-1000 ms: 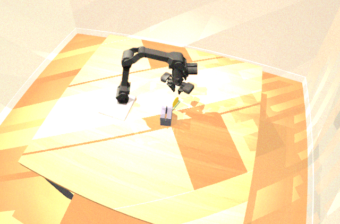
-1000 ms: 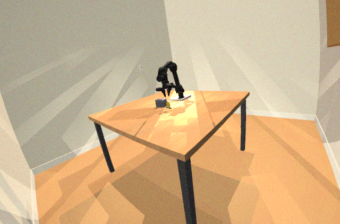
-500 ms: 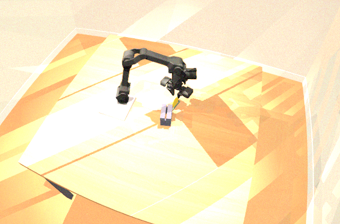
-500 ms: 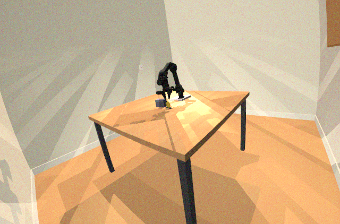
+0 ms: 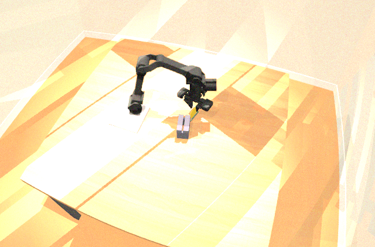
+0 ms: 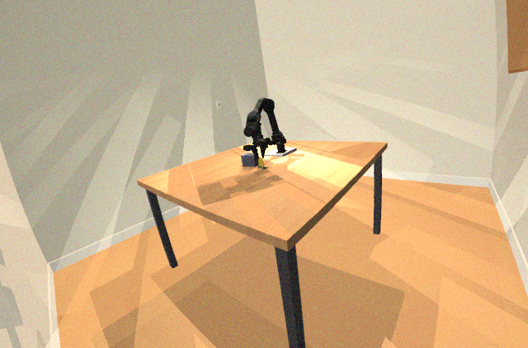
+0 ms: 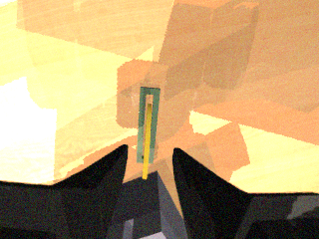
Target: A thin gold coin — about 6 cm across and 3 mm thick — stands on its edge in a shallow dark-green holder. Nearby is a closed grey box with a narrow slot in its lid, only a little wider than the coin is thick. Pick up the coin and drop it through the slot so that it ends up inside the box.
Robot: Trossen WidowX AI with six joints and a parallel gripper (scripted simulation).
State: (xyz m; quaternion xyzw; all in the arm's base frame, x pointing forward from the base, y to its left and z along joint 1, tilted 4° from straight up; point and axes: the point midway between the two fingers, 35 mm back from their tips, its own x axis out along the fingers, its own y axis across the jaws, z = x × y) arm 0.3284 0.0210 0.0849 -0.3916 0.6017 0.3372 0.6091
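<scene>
The gold coin (image 5: 193,113) (image 6: 261,162) (image 7: 148,134) stands on edge in the dark-green holder (image 5: 195,116) (image 6: 264,166) (image 7: 156,111). In the wrist view it shows as a thin yellow line. The grey box (image 5: 183,134) (image 6: 248,160) (image 7: 142,199) stands close beside the holder; its slot shows as a narrow line along the lid in the top view. My gripper (image 5: 194,108) (image 6: 259,161) (image 7: 151,151) points down at the coin, part-open and empty. In the wrist view the coin's line runs between the two fingertips, with a gap on each side. The fingertips' exact height beside the coin is hard to tell.
The arm's pale base plate (image 5: 130,123) (image 6: 288,152) lies on the wooden table (image 5: 169,171) (image 6: 238,208). In the wrist view the box's near end lies below and between the fingers. Strong light patches and shadows cross the table.
</scene>
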